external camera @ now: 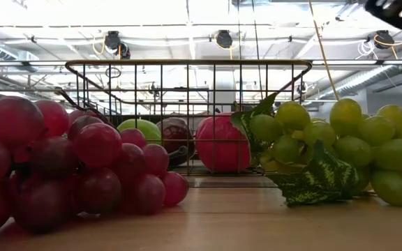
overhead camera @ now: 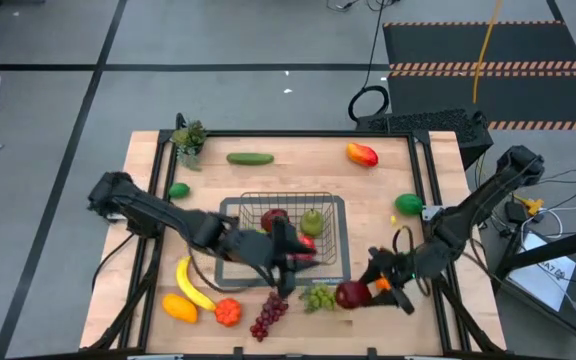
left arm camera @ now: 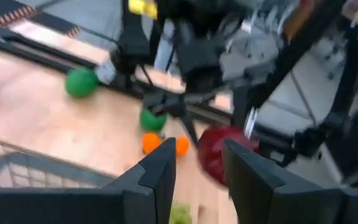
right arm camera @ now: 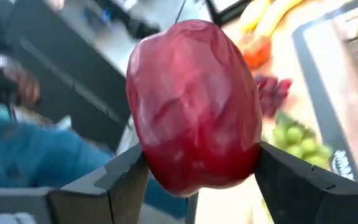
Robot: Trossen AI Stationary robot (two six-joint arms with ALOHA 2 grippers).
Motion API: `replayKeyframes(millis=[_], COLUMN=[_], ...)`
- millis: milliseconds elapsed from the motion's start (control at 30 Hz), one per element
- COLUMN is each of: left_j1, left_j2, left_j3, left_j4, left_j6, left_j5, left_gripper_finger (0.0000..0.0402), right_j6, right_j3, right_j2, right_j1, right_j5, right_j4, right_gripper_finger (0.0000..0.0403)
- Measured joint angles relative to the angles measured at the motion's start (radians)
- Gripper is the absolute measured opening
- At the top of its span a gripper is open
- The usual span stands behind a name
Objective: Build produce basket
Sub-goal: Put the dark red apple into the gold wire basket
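Right end effector [right arm camera: 194,177] gripped a red apple [right arm camera: 194,106], its two dark fingers pressed against the fruit's opposite sides, so the jaws stood fairly wide around it. In the high view that end effector [overhead camera: 363,290] sat near the bench's [overhead camera: 148,200] front edge, with the apple [overhead camera: 350,294] at its tip and the green grapes [overhead camera: 318,296] just beside the apple, on the side toward the basket [overhead camera: 286,235]. The basket lay beyond the grapes, near the held apple but apart from it, and already held a green pear [overhead camera: 312,222] and red fruit [overhead camera: 274,218].

Left end effector [overhead camera: 290,268] hung over the basket's front edge, its jaws narrowly parted and holding nothing; in its own wrist view the two fingers [left arm camera: 160,174] showed a gap, with the apple [left arm camera: 219,152] ahead of them. Purple grapes [overhead camera: 268,314], an orange piece [overhead camera: 228,312] and the banana [overhead camera: 192,284] lay near that end effector along the front of the bench.
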Motion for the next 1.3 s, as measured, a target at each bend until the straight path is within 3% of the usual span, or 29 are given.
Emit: replayKeyframes(millis=[167,267,400,600,767,900,1133,1300], left_j1=[0.063,0.096,0.169,0.333,0.396,0.405,0.405,0.404], left_j2=[-0.151,-0.233,-0.324,-0.389,-0.387,-0.363,-0.306,-0.252], left_j3=[0.000,0.000,-0.001,-0.001,-0.001,-0.001,-0.001,-0.002], left_j4=[-0.099,-0.137,-0.165,-0.163,-0.155,-0.101,0.022,0.052], left_j6=[0.042,0.150,0.268,0.301,0.364,0.370,0.253,0.158], left_j5=[-0.042,-0.098,-0.101,0.161,0.365,0.392,0.391,0.400], left_gripper_finger=[0.0134,0.0147,0.0183,0.0236,0.0229,0.0202,0.0159,0.0148], right_j6=[0.068,0.021,-0.103,-0.291,-0.450,-0.548,-0.596,-0.602], right_j3=[0.000,0.013,0.086,0.239,0.374,0.452,0.483,0.485], right_j2=[-0.029,-0.030,-0.029,-0.005,0.061,0.124,0.141,0.111], right_j1=[-0.114,-0.178,-0.253,-0.343,-0.392,-0.426,-0.495,-0.539], right_j5=[0.044,0.113,0.202,0.289,0.315,0.294,0.091,-0.039], right_j4=[0.110,0.250,0.274,0.189,0.126,0.066,0.051,-0.005], right_gripper_finger=[0.0258,0.0258,0.0258,0.0258,0.0258,0.0258,0.0258,0.0258])
